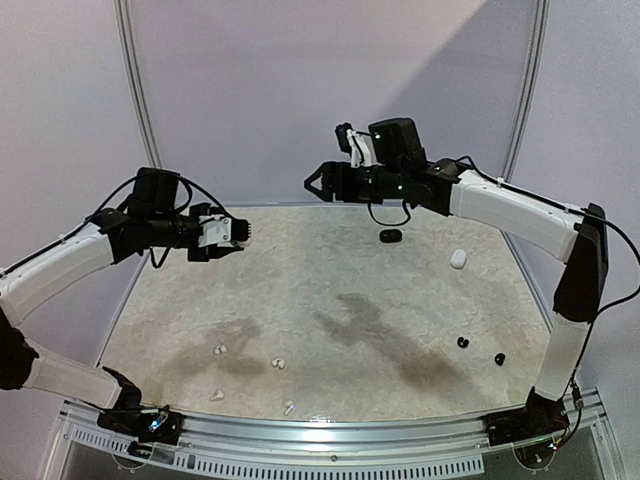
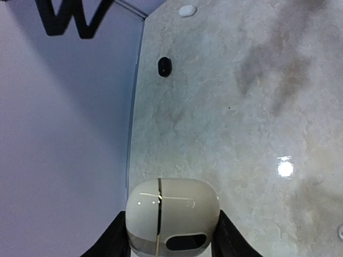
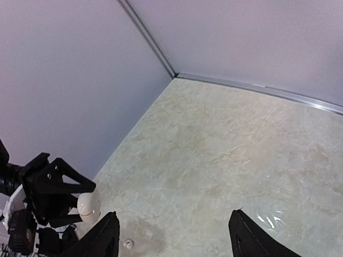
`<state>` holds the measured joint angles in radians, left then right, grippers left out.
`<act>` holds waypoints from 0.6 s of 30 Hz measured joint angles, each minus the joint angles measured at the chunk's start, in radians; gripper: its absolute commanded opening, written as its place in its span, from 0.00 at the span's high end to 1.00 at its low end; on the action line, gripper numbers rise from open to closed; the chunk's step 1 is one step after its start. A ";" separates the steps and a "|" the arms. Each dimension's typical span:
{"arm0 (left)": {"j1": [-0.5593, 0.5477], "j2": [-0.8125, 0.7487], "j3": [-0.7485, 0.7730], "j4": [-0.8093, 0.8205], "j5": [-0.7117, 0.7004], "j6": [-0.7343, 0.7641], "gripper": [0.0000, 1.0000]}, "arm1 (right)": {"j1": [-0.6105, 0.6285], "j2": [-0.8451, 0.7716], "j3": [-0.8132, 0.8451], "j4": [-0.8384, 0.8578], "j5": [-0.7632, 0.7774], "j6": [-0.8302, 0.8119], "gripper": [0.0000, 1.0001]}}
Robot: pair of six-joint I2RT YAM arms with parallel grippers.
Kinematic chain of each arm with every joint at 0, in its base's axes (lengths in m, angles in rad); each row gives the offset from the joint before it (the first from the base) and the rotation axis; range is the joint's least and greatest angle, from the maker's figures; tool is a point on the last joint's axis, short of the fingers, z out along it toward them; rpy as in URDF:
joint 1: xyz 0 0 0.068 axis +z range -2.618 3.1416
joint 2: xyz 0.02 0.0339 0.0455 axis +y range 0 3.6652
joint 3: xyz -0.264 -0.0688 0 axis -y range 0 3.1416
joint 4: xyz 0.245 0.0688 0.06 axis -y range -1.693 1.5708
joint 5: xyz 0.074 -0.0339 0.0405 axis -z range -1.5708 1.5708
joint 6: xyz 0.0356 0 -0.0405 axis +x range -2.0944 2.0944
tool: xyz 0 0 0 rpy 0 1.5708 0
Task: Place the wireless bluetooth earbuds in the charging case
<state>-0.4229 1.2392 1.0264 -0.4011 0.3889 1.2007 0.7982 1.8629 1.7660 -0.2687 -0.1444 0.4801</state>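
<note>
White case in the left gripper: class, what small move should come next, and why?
Probably move the right gripper across to the white case to open it. The left gripper holds the case, closed, off the table; the right gripper is open, empty and faces it; the earbuds lie on the table.

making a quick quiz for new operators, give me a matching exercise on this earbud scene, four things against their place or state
Things:
1. black case
2. two black earbuds
3. four white earbuds
4. left hand

Places or states:
a. spread along the near edge, left half of the table
b. shut on a white case, held up above the table
c. lying alone at the far side of the table
d. right side of the table, towards the near edge

Pairs: 1-c, 2-d, 3-a, 4-b
</note>
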 measured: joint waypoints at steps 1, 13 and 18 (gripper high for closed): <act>-0.018 0.006 0.001 0.028 -0.009 -0.029 0.76 | 0.006 0.007 0.000 0.000 -0.016 0.012 0.30; -0.159 0.110 0.052 0.246 -0.141 -0.210 0.77 | 0.111 0.097 0.044 -0.016 -0.182 0.043 0.36; -0.206 0.116 0.052 0.262 -0.167 -0.226 0.77 | 0.108 0.132 0.106 -0.025 -0.184 0.040 0.56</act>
<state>-0.6292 1.3552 1.0782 -0.1387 0.2218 0.9749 0.9066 1.9949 1.8721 -0.2935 -0.3283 0.5201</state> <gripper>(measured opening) 0.463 0.554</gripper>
